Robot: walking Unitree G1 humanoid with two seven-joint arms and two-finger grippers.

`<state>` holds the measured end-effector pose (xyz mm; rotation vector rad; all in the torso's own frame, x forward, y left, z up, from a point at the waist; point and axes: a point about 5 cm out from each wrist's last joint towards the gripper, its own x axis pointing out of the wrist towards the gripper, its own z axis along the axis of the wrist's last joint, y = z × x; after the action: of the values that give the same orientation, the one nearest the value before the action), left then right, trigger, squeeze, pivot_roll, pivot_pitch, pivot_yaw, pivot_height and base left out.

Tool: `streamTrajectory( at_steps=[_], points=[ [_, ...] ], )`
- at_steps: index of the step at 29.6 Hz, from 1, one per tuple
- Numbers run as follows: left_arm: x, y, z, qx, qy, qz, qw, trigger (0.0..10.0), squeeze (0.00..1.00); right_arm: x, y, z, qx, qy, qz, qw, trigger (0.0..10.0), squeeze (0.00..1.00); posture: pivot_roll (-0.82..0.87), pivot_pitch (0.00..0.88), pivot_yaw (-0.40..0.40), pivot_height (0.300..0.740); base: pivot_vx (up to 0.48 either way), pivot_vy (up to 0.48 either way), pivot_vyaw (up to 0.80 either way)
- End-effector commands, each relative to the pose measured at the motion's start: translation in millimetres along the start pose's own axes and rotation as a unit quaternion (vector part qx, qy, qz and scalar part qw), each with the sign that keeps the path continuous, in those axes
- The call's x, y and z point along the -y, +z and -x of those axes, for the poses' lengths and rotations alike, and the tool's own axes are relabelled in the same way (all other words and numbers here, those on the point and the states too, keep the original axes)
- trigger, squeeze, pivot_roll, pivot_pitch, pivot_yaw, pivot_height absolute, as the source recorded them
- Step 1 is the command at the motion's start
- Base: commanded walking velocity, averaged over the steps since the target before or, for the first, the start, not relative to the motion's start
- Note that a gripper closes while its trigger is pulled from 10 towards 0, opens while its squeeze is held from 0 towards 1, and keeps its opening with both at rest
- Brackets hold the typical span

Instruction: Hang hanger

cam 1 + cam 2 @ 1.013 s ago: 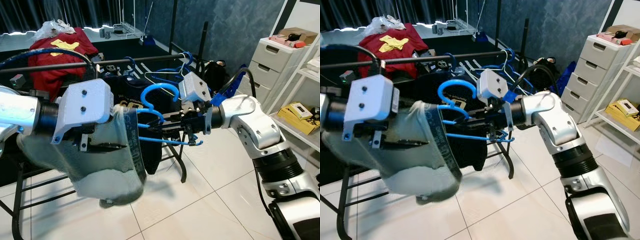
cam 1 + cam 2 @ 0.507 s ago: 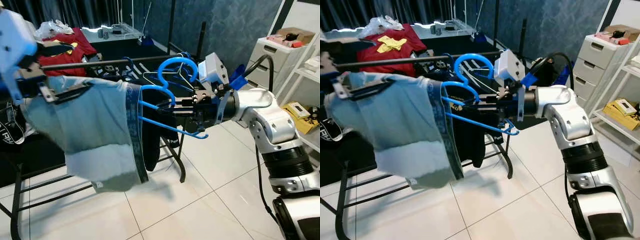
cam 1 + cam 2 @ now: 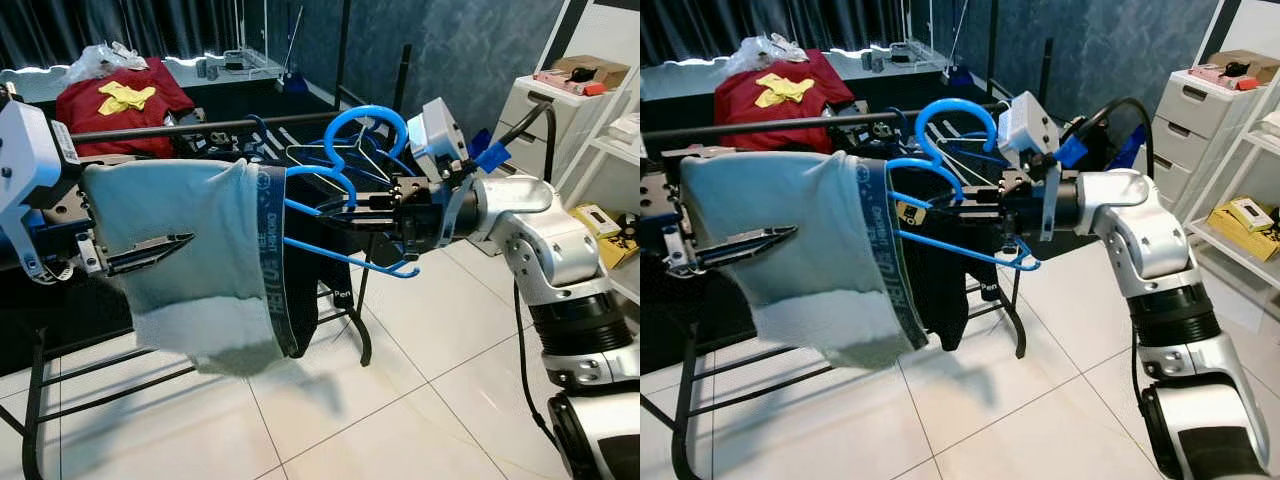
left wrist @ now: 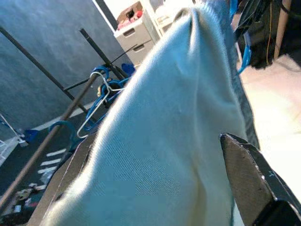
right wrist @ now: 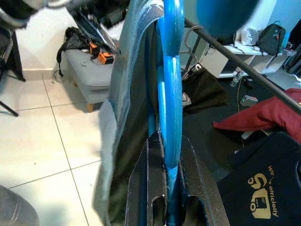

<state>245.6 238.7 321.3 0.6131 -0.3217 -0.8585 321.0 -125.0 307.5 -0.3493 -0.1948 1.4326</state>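
in right gripper (image 3: 345, 212): blue hanger (image 3: 345, 165)

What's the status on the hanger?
Right end effector shut on blue plastic hanger, short of black clothes rail. Left end effector open around pale blue garment. Hangers already on rail ahead.

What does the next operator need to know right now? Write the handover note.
Right gripper: shut on the blue hanger, held out in front of the rail.
Left gripper: open, fingers on either side of the light shorts; the waistband end sits on the hanger.
Done: shorts threaded onto the hanger.
Left: pull the left gripper out, hook the hanger over the rail beside the other hangers, release.
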Motion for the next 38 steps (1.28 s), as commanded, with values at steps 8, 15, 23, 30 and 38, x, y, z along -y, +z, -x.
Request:
streamTrajectory(
  at_steps=[8,15,23,30,38],
  points=[
    [14.3,-17,-6.9,0.005,0.001,0.044,0.999,0.0,0.00,2.9,17,4.9,0.026,-0.007,0.012,1.000,0.0,0.00,-0.05,0.000,-0.031,0.740,0.000,0.000,0.00],
    [16.3,-24,-3.4,-0.017,0.000,0.045,0.999,0.0,0.00,6.0,21,9.0,0.031,-0.014,0.015,0.999,0.0,0.00,-0.04,0.000,-0.031,0.740,0.000,0.000,0.00],
    [-21.5,-30,21.0,-0.057,0.165,-0.020,0.984,0.0,0.00,2.7,14,32.2,0.003,-0.018,-0.003,1.000,0.0,0.00,-0.05,0.000,-0.040,0.740,0.000,0.000,0.00],
    [-51.4,-26,43.3,-0.061,0.279,-0.040,0.957,0.0,0.00,-6.9,-2,45.9,-0.043,-0.004,-0.026,0.999,0.0,0.00,-0.05,0.000,-0.040,0.740,0.000,0.000,0.00],
    [-63.0,-60,89.6,-0.107,0.498,0.028,0.860,0.0,0.00,-40.3,-127,76.3,-0.253,-0.113,-0.163,0.947,1.1,0.00,-0.05,0.000,-0.047,0.740,0.000,0.000,0.00]
  ],
)
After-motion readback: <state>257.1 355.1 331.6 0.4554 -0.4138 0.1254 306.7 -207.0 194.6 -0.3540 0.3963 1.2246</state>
